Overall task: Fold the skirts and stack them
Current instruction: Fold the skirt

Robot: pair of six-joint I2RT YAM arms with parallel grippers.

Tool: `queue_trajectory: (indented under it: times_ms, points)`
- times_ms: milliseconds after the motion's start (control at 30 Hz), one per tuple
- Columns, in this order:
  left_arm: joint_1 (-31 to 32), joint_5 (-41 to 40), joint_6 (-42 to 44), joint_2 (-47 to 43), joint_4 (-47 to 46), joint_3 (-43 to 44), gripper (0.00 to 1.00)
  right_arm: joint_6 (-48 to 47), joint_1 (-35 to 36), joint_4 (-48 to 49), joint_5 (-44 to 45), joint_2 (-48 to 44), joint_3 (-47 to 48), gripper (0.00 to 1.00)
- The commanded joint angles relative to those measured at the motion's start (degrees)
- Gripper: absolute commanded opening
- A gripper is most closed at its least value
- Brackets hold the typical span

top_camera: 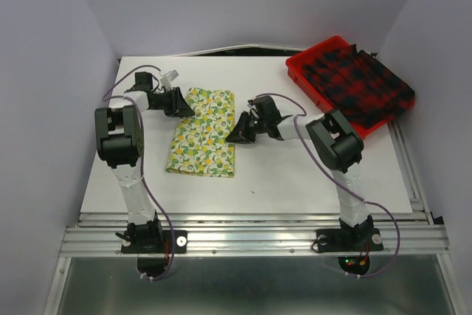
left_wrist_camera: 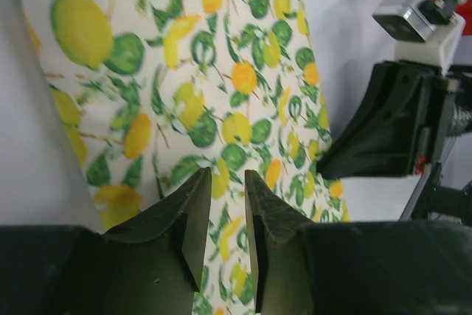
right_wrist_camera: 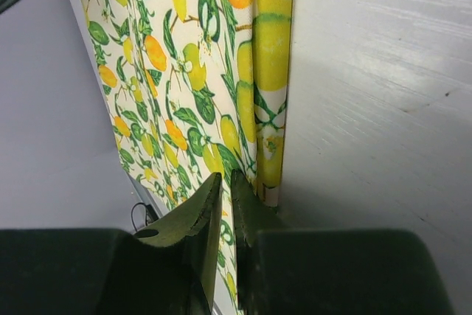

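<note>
Cream skirt [top_camera: 203,134] is pinched edgewise by right gripper [right_wrist_camera: 226,177]; fold could be skewed if a thin pinch slips.

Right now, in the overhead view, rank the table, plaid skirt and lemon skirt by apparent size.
1. table
2. plaid skirt and lemon skirt: similar areas, too close to rank.

Bright, even light — soft shadows; wrist views dark and blurred in foreground.
</note>
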State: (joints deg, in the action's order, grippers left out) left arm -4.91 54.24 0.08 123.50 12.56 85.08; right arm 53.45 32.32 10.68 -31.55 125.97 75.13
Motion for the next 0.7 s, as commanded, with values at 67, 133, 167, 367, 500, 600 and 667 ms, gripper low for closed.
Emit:
queue_trajectory:
  times_ms: [67,133,167,367,500,600,667]
  points:
    - [-2.64,7.02,11.88,-11.61,10.57,-8.68,0.34,-3.53,-0.15,-7.43,5.18,-0.46,-2.45,0.17]
    - [-3.53,6.59,9.70,-12.23,7.76,-10.71,0.33,-3.53,-0.15,-7.43,5.10,-0.64,-2.53,0.17]
    - [-4.05,6.41,8.81,-12.41,6.61,-12.11,0.33,-3.62,-0.15,-7.51,5.10,-0.73,-2.54,0.17]
    - [-5.99,-2.27,2.14,-8.37,0.90,-13.71,0.22,-3.97,-0.67,-8.39,5.27,-0.73,-2.54,0.17]
    - [-7.13,-7.55,-2.68,-6.70,-0.60,-13.89,0.17,-4.06,-0.67,-8.74,5.45,-0.55,-2.54,0.17]
    - [-7.40,-10.71,-4.11,-5.99,-0.34,-13.88,0.14,-4.32,-0.67,-9.18,5.88,-0.46,-2.45,0.17]
    - [-7.40,-11.87,-4.38,-6.43,-0.43,-14.24,0.13,-4.50,-0.67,-9.36,6.15,-0.46,-2.36,0.17]
